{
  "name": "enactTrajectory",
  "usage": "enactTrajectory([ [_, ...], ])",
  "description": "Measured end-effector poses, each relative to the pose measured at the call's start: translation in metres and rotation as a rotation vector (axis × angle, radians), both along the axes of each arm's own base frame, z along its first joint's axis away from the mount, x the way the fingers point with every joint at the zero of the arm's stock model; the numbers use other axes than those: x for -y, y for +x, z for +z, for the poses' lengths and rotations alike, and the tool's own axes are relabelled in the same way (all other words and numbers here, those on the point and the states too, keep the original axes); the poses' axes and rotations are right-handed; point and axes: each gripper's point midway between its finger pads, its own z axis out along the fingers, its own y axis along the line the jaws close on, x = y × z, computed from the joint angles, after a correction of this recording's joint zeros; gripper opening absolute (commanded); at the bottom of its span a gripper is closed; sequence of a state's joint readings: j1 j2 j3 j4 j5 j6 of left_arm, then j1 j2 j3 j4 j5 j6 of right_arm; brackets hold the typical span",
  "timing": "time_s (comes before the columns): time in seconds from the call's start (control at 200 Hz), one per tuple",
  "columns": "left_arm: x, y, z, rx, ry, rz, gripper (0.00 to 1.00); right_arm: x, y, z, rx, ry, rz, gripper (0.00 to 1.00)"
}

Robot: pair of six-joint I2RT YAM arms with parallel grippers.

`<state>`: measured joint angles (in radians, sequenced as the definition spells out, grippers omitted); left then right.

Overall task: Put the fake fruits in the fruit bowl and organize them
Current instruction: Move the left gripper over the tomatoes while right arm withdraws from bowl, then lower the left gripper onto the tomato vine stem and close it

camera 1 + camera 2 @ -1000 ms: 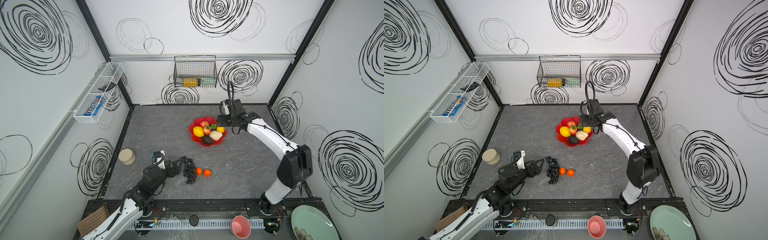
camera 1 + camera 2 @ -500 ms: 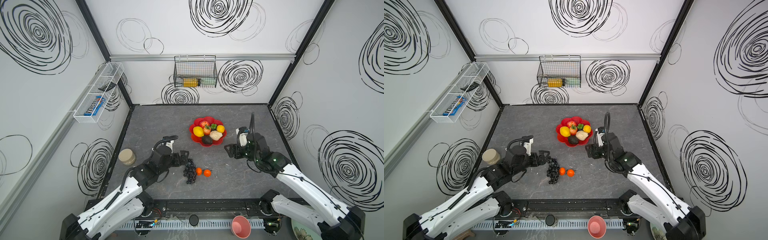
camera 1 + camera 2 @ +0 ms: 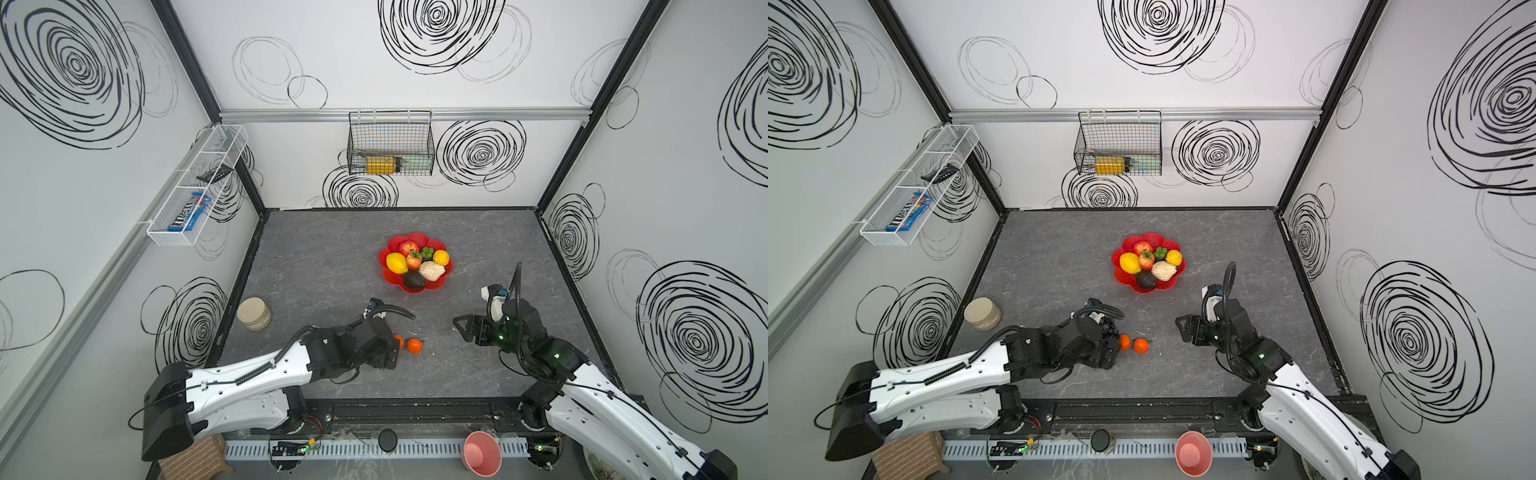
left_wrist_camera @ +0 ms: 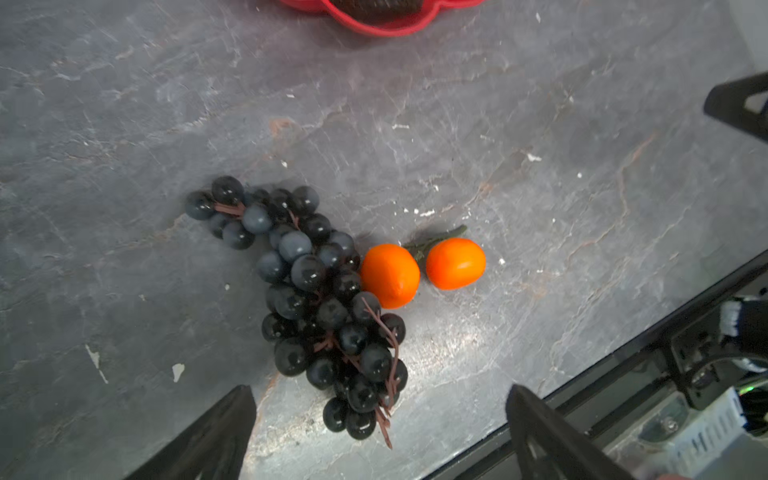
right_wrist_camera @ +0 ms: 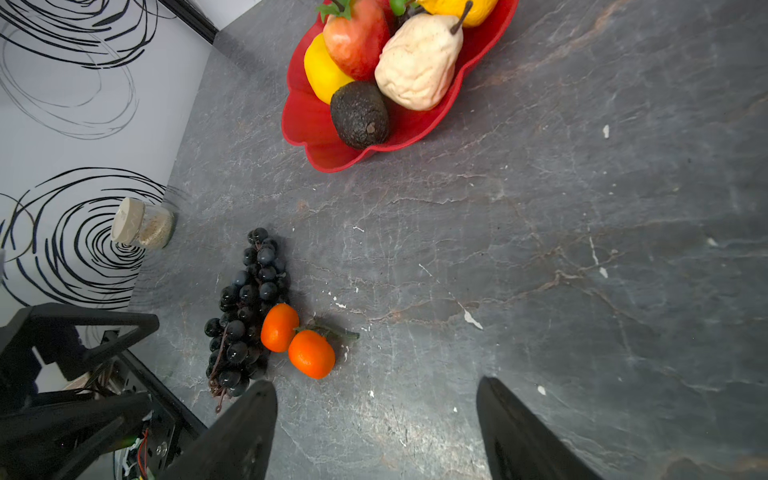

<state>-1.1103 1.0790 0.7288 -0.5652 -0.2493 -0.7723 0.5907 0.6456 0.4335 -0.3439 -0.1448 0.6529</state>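
Note:
The red fruit bowl [image 3: 419, 240] [image 3: 1154, 239] holds an apple [image 3: 408, 248], two lemons [image 3: 396, 263], a strawberry, an avocado [image 5: 360, 114] and a cream wrinkled fruit [image 5: 417, 66]. A dark grape bunch [image 4: 320, 303] [image 5: 245, 316] lies on the grey table, touching one of two small oranges [image 4: 390, 275] [image 3: 414, 345]. My left gripper [image 4: 378, 392] [image 3: 1111, 353] hovers open over the bunch's stem end, hiding most of it in both top views. To the right of the oranges my right gripper [image 5: 376, 384] [image 3: 465, 330] is open and empty above bare table.
A jar with a beige lid [image 3: 254, 314] stands by the left wall. A pink cup [image 3: 482, 457] and a pale plate [image 3: 598, 465] sit below the front rail. A wire basket [image 3: 390, 143] hangs on the back wall, a white wire shelf [image 3: 195, 187] on the left wall.
My right gripper has drawn back from the bowl to the front right of the table. The left arm has moved right and toward the front rail, over the grape bunch. No fruit has moved.

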Motion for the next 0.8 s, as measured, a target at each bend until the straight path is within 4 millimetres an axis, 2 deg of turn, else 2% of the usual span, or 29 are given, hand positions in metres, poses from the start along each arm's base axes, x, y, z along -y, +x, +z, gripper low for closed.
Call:
enactTrajectory([
  [0.085, 0.012, -0.002, 0.001, 0.003, 0.043, -0.027, 0.98, -0.001, -0.001, -0.001, 0.000, 0.012, 0.003, 0.80],
  [0.25, 0.052, 0.002, 0.015, 0.034, 0.079, -0.088, 0.93, 0.000, -0.003, -0.004, -0.004, 0.025, -0.003, 0.80],
  [0.35, 0.072, 0.005, 0.017, 0.044, 0.106, -0.124, 0.92, 0.002, -0.003, 0.004, 0.025, 0.041, -0.017, 0.80],
  [0.63, 0.102, 0.011, -0.010, 0.021, 0.262, -0.237, 0.87, 0.025, -0.006, 0.043, 0.170, 0.122, -0.121, 0.80],
  [0.801, 0.111, 0.012, -0.024, 0.005, 0.332, -0.284, 0.86, 0.034, -0.008, 0.049, 0.197, 0.133, -0.161, 0.80],
])
